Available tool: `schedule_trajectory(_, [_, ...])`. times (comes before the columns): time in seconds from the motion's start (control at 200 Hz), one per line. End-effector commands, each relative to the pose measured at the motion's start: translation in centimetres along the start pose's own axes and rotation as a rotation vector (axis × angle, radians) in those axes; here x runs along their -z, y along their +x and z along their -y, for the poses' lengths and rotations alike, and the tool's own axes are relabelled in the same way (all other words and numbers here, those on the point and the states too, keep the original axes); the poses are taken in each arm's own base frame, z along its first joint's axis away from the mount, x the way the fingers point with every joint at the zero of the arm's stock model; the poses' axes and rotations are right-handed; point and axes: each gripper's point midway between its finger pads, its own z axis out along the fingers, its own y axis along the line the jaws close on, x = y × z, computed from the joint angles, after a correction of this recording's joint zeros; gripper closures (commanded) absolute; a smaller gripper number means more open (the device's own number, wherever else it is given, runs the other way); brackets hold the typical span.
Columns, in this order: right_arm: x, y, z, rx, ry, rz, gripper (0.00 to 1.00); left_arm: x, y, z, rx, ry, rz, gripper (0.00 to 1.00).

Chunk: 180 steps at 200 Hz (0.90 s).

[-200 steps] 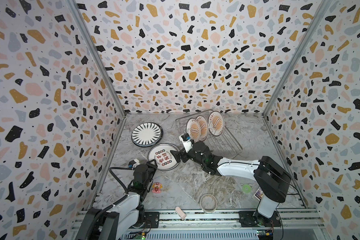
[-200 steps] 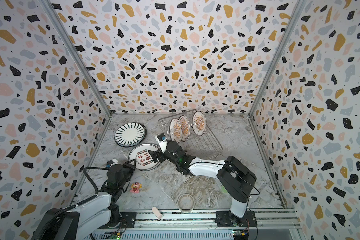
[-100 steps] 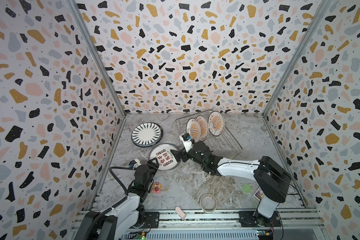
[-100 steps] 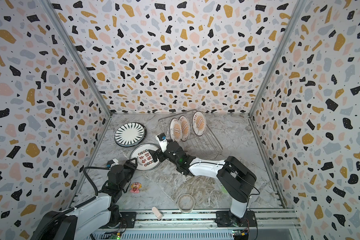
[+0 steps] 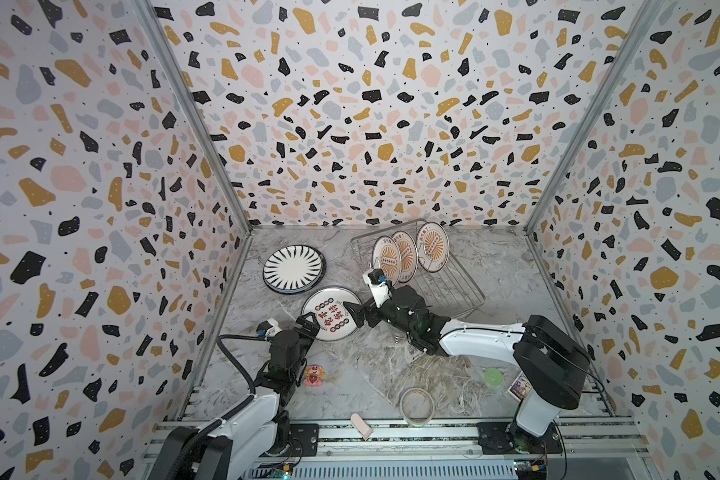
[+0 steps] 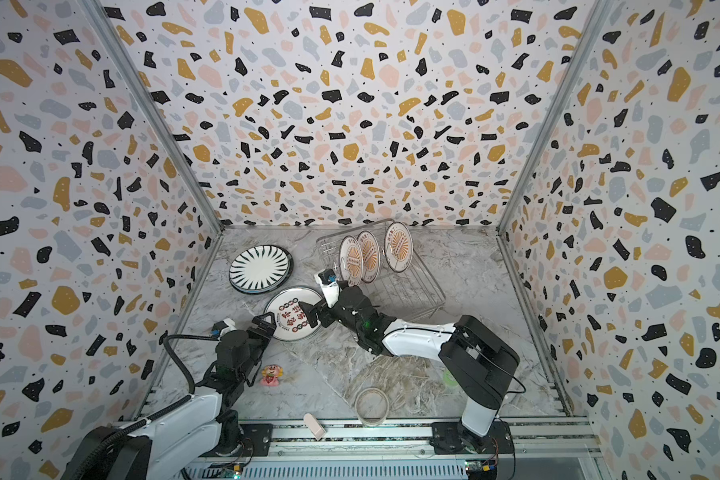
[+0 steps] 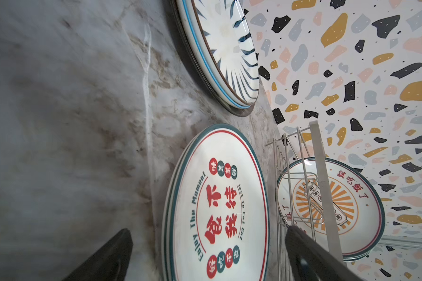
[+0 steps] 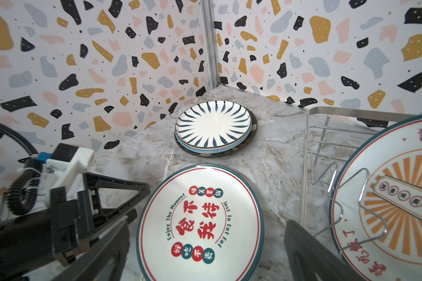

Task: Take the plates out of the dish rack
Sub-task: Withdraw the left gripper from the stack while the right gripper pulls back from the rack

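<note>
A white plate with red characters (image 5: 331, 313) (image 7: 219, 206) (image 8: 200, 221) lies flat on the marble table, and a second rim shows under it. My left gripper (image 5: 308, 323) (image 7: 208, 230) is open at its near-left rim. My right gripper (image 5: 352, 312) (image 8: 205, 227) is open at its right rim. Neither holds anything. Striped plates (image 5: 294, 267) (image 8: 212, 126) are stacked at the back left. The wire dish rack (image 5: 452, 289) (image 6: 412, 286) holds three upright sunburst plates (image 5: 404, 255) (image 6: 368, 255).
A pink toy figure (image 5: 312, 375) lies beside my left arm. A clear tape ring (image 5: 416, 406), a pink block (image 5: 361, 426), a green disc (image 5: 493, 376) and a card (image 5: 519, 384) lie along the front. Terrazzo walls close three sides.
My left gripper's jaws have spread wide at the red-character plate's rim. The right arm and its open jaws have hardly moved.
</note>
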Motion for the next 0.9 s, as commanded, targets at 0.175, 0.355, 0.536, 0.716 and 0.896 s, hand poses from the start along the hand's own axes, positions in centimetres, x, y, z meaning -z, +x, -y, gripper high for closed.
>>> schedule_trajectory(0.175, [4.8,-5.2,-2.4,-0.016,-0.125,0.184,0.01,1.0,-2.9,3.3,-0.125,0.078,0.126,0.00])
schedule_trajectory(0.355, [7.7,-7.2,-1.3,-0.020,-0.063,0.228,0.01,4.5,-3.1,8.4,-0.232,0.423,0.200,0.00])
schedule_trajectory(0.536, [10.5,-7.1,1.2,-0.060,-0.006,0.216,0.01,6.2,-2.3,11.6,-0.346,0.549,0.172,0.00])
schedule_trajectory(0.716, [14.6,-6.2,4.4,-0.108,0.084,0.255,0.01,8.2,-0.1,15.4,-0.388,0.708,0.121,0.00])
schedule_trajectory(0.896, [15.6,-4.4,8.0,-0.191,0.210,0.169,0.01,8.0,1.6,17.0,-0.465,0.671,0.154,0.00])
